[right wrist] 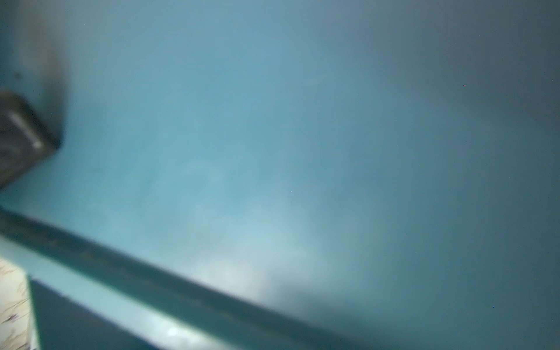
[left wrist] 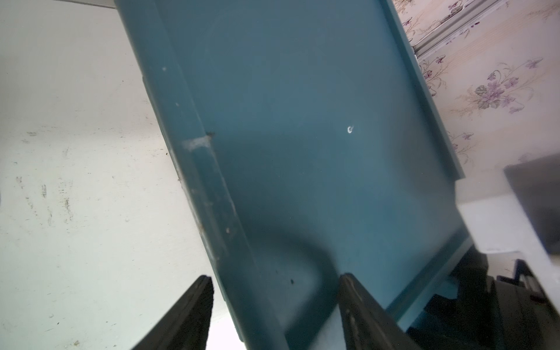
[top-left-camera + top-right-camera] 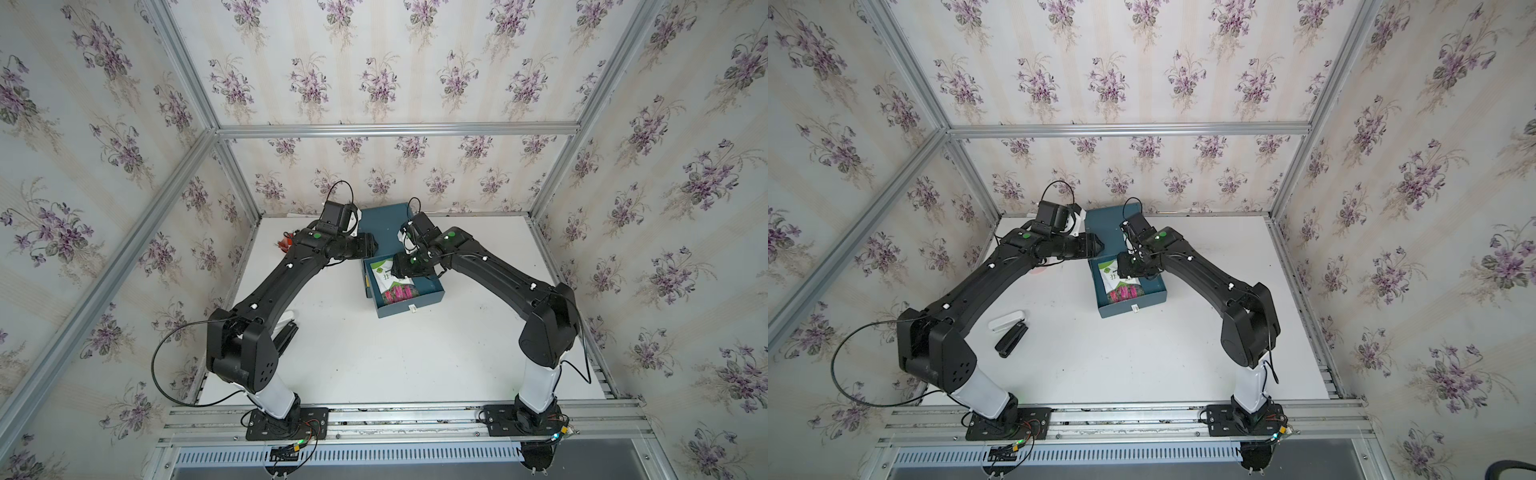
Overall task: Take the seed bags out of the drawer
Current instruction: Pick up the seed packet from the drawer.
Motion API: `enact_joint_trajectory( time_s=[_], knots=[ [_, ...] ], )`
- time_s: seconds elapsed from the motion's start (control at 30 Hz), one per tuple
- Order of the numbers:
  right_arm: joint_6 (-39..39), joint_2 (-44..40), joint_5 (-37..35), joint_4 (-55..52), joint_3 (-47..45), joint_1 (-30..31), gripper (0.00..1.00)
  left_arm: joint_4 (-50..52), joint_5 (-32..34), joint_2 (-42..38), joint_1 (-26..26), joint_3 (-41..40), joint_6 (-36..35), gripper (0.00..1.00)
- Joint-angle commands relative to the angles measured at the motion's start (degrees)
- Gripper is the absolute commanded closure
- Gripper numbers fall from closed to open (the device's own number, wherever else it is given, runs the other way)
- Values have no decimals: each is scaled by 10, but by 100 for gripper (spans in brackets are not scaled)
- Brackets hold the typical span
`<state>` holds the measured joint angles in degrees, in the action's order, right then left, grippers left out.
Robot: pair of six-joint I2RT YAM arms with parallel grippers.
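Seed bag [image 3: 387, 283] with magenta blooms lay flat in the open drawer [image 3: 395, 311], the only 1 visible. Right gripper [image 3: 400, 272] was low over its far end; whether its jaws gripped it, I could not tell. Left gripper [image 2: 275, 277] was open at the blue cabinet's edge. Best to pinch 1 edge, then lift straight up, clear of the drawer walls.

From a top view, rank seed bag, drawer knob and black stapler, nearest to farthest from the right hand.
1. Seed bag, in the drawer under the right hand.
2. Drawer knob, on the drawer's front.
3. Black stapler, on the table beside the left arm.
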<state>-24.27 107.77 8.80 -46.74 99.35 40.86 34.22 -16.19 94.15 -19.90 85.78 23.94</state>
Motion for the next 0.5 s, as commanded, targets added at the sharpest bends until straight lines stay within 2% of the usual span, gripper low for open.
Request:
enact_joint_trajectory(
  time_s=[0.0,0.47],
  knots=[
    [-10,5,22,-9,0,1,47,51,25,3,1,-4,-15,32],
    [-10,1,24,-5,-14,1,68,51,28,2,1,-8,-13,31]
  ],
)
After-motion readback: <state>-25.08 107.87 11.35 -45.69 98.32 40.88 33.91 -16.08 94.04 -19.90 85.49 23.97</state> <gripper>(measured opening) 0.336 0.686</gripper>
